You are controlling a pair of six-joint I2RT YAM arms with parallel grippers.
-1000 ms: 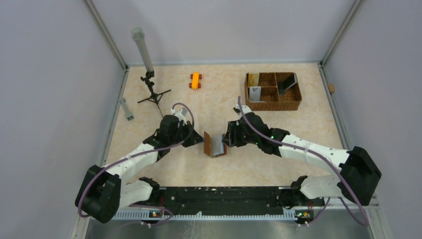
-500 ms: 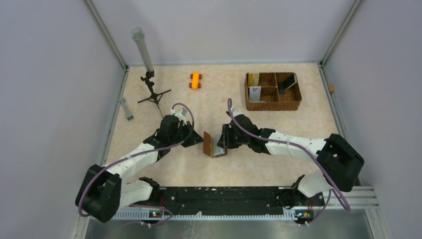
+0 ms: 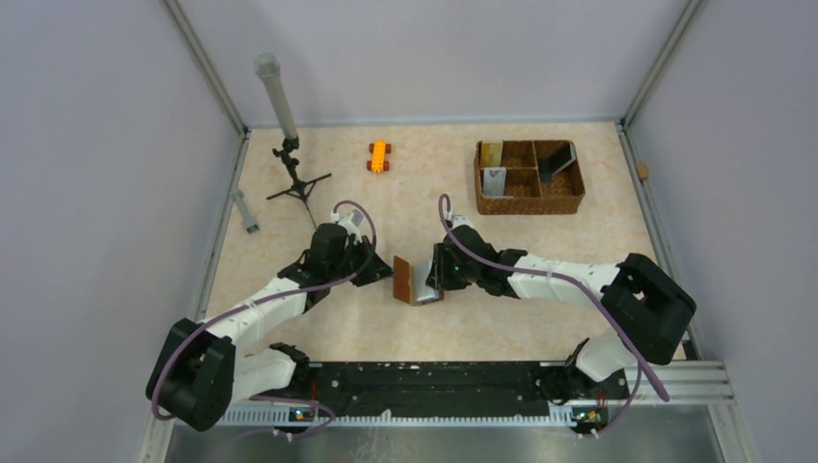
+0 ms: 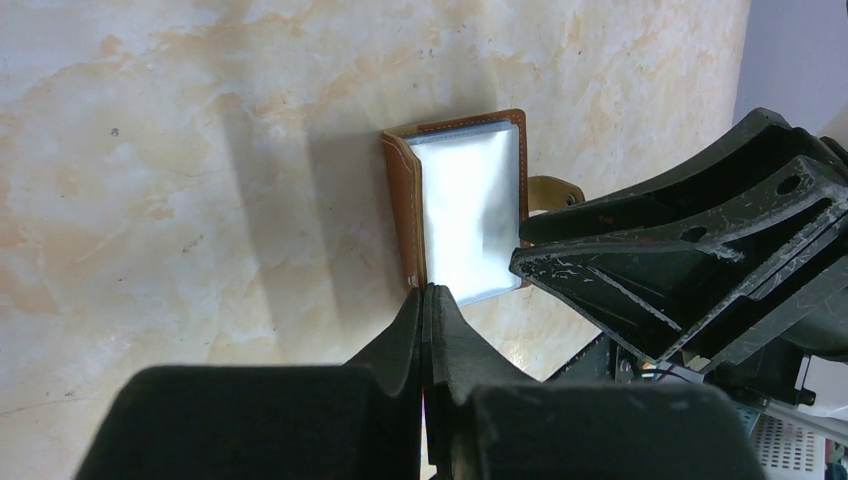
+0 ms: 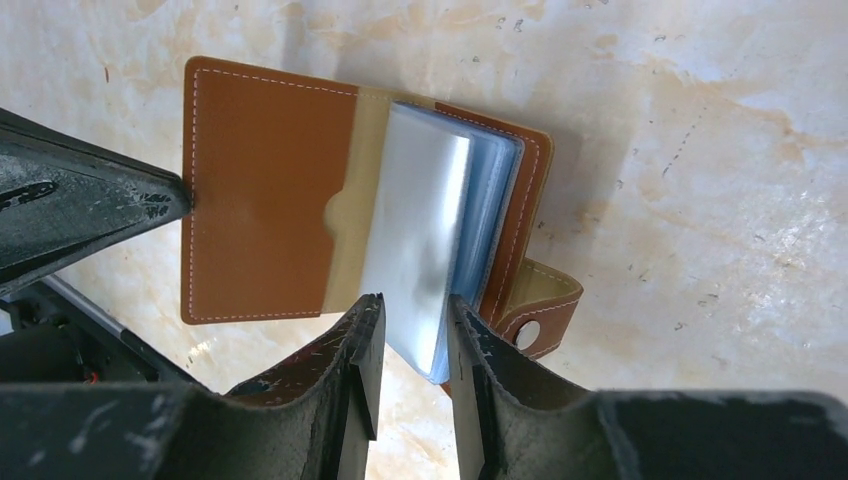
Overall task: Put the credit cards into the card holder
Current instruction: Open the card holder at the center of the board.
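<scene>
I am only at the opening stage. The holder (image 3: 415, 282) is lying spread open at the middle of the table (image 3: 318, 318), between my two grippers. My left gripper (image 4: 425, 300), at its 9 o'clock, is keeping its fingers pressed together on the edge of the brown cover (image 5: 260, 190). As I judge it, they are pinching the leather and propping that flap up. My right gripper (image 5: 412, 335), coming in from 3 o'clock, is holding its two fingers part open at the lower edge of the clear sleeves (image 5: 420, 230), one finger on each side of the stack. I am carrying no card. The cards (image 3: 495, 180), gold, silver and black, are sitting in the basket (image 3: 529, 204) at 1 o'clock, well apart from the holder. Glare on the sleeves is hiding whether any pocket is filled, but I am judging that every card is still waiting to be fetched and slid in.
</scene>
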